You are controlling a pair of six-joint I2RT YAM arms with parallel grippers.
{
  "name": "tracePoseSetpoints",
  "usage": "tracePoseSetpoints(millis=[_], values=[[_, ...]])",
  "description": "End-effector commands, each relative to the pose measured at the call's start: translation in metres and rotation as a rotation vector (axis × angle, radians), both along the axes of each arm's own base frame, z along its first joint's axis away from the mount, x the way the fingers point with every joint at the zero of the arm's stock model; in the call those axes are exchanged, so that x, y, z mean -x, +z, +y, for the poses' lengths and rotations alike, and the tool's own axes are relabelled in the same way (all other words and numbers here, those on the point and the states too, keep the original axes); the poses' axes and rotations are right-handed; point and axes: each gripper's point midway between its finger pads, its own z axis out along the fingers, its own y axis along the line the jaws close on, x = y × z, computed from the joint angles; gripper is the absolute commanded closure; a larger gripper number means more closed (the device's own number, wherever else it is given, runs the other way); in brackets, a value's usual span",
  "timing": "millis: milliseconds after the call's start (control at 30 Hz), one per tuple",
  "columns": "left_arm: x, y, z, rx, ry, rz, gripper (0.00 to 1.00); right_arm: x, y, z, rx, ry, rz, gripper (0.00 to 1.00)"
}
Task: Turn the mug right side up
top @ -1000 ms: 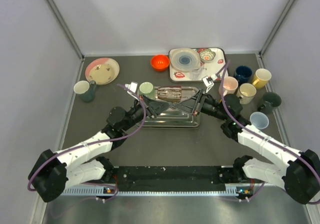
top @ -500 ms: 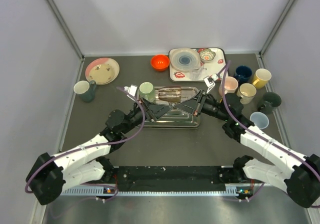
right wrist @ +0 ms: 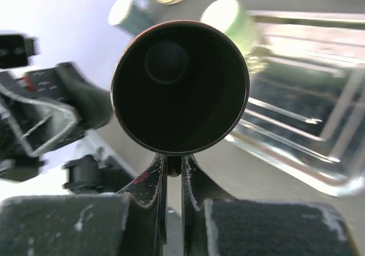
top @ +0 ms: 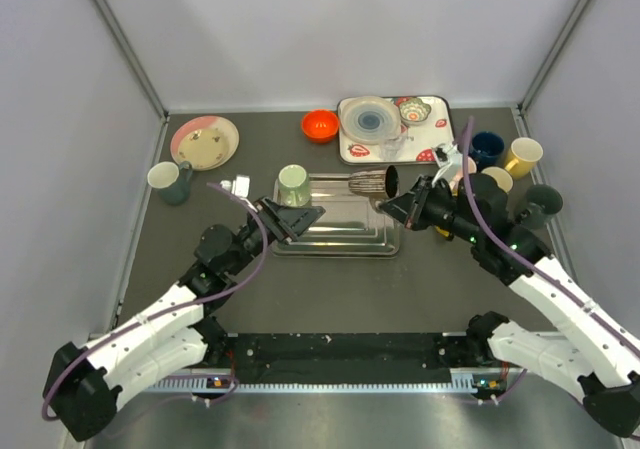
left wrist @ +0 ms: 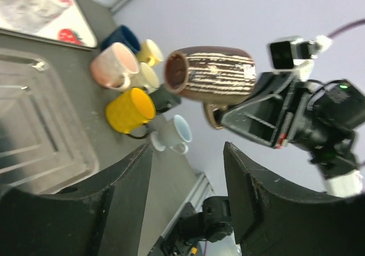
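My right tool (top: 398, 207) is pressed together on the handle of the brown striped mug (top: 371, 182). The mug lies on its side in the air, over the upper right corner of the metal tray (top: 335, 239). My left tool (top: 298, 219) is spread and empty, just beside the green mug (top: 292, 182).

My right gripper (top: 390, 201) pinches the brown striped mug (top: 368, 182), tipped sideways above the far right corner of the metal tray (top: 345, 237). My left gripper (top: 293, 219) hovers beside a green cup (top: 292, 183).
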Motion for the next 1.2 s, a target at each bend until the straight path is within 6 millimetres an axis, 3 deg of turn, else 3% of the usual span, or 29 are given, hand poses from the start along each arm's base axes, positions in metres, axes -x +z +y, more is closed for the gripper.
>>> tracePoseSetpoints(millis=[0,133,300,467,500,700,1000,1167], values=[[-0.015,-0.033,0.025,-0.106,0.152,0.063,0.42,-0.018,-0.016,-0.066,0.371,-0.238,-0.037,1.0],[-0.026,-0.049,0.044,-0.165,0.269,0.108,0.42,-0.037,-0.032,-0.095,0.552,-0.368,-0.003,1.0],[-0.028,-0.061,0.049,-0.261,0.297,0.147,0.41,-0.063,-0.044,-0.101,0.631,-0.434,0.047,1.0],[-0.035,-0.08,0.063,-0.388,0.363,0.205,0.42,-0.098,-0.074,-0.111,0.728,-0.478,0.141,1.0],[-0.033,-0.092,0.069,-0.441,0.376,0.249,0.42,-0.103,-0.077,-0.117,0.733,-0.497,0.156,1.0],[-0.035,-0.101,0.081,-0.51,0.429,0.256,0.43,-0.14,-0.106,-0.139,0.786,-0.559,0.254,1.0],[-0.032,-0.11,0.079,-0.516,0.406,0.268,0.43,-0.175,-0.152,-0.137,0.866,-0.516,0.362,1.0],[-0.03,-0.116,0.08,-0.523,0.405,0.28,0.43,-0.186,-0.161,-0.141,0.91,-0.514,0.379,1.0]])
